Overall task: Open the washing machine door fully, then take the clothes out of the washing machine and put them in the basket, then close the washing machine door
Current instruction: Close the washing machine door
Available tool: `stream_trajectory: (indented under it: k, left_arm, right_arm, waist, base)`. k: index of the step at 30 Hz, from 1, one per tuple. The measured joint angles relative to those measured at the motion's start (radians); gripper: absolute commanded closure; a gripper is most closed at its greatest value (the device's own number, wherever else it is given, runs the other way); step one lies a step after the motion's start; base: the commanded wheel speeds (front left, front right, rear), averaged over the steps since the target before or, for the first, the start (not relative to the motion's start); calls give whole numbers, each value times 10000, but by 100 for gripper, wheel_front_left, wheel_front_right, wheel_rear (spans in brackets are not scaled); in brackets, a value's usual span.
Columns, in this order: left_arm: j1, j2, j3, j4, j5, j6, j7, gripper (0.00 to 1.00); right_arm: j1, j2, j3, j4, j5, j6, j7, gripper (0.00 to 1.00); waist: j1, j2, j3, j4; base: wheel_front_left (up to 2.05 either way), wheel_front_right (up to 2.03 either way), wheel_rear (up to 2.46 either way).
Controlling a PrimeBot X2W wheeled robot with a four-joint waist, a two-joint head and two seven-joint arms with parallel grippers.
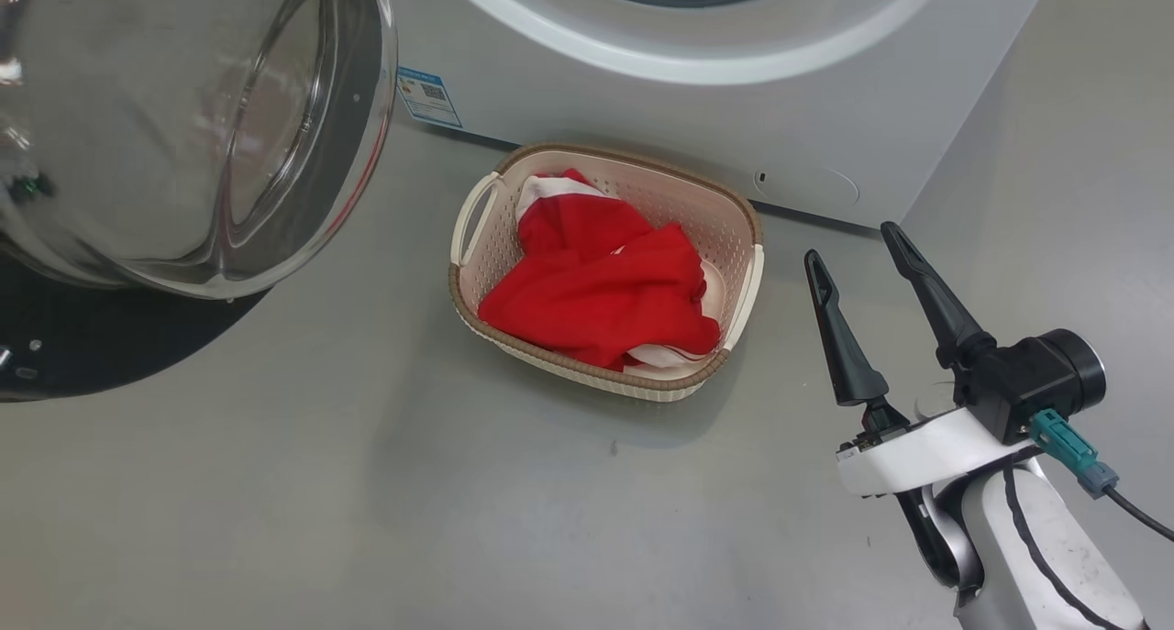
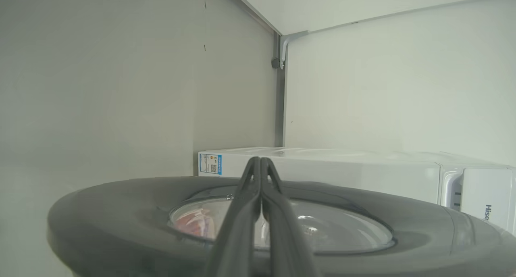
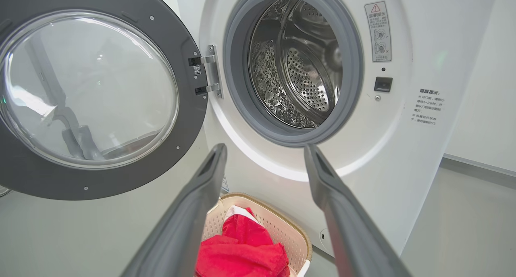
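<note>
Red soft clothes [image 1: 596, 291] hide bottom of cream perforated basket [image 1: 683, 204]; black-rimmed glass door [image 3: 121, 184] cropped; your left gripper [image 2: 260, 161] pressed together, right gripper [image 1: 851, 245] spread.

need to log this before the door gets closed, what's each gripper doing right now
Left gripper: jaws shut, nothing between them.
Right gripper: jaws open, empty.

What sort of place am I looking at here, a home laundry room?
Probably a laundry corner, perhaps staged in a test room: a white washing machine with its door swung open, a basket of red clothes on the grey floor, and plain pale walls.
</note>
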Motion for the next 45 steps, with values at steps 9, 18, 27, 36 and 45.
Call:
stream_trajectory:
  k: [9, 18, 27, 36, 45]
  left_arm:
    - [125, -94, -702, 46, 15, -539, 1549, 100]
    - [540, -414, -1005, -94, -104, -1216, 2665, 100]
    - [886, -1012, -1202, -263, -633, -1737, 4034, 100]
    - [1303, -1833, -1252, -765, -1298, -2132, 5150, 100]
    - [2018, -2061, -1519, -1499, -1206, -2303, 5288, 100]
  right_arm:
    - [8, 44, -59, 207, 79, -2, -17, 0]
    - [22, 142, -130, 334, 115, -6, -86, 0]
    - [130, 230, -217, 441, 192, -13, -88, 0]
    - [258, 330, -268, 495, 295, -17, -104, 0]
    - [345, 362, -268, 493, 297, -15, -167, 0]
  waist:
    - [0, 0, -257, 69]
    - [0, 0, -582, 290]
    - [0, 0, -924, 471]
    - [-1, 0, -1242, 690]
    - [0, 0, -1407, 867]
  base:
    - [0, 0, 0]
    - [0, 0, 0]
    - [0, 0, 0]
    - [0, 0, 0]
    - [0, 0, 0]
